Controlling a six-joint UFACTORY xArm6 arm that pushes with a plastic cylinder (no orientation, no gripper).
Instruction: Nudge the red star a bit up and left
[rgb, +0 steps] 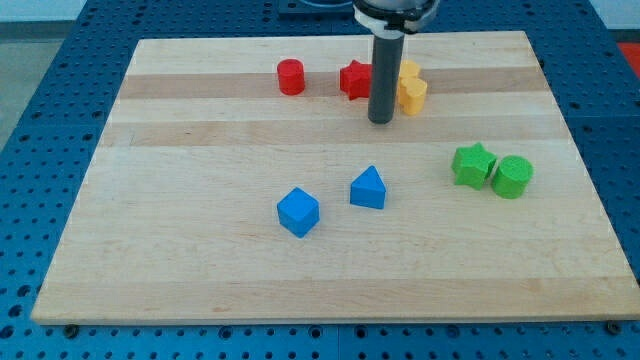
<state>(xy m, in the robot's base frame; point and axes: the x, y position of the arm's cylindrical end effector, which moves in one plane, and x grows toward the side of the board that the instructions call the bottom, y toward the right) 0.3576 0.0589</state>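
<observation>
The red star (354, 79) lies near the view's top centre of the wooden board (200, 240), partly hidden on its right by my rod. My tip (380, 121) rests on the board just below and right of the red star, close to it. A red cylinder (290, 77) stands to the star's left. Two yellow blocks (411, 90) sit right of the rod, their shapes partly hidden by it.
A blue cube (298, 212) and a blue wedge-shaped block (368, 188) lie near the board's middle. A green star (473, 165) and a green cylinder (512, 177) sit together at the view's right.
</observation>
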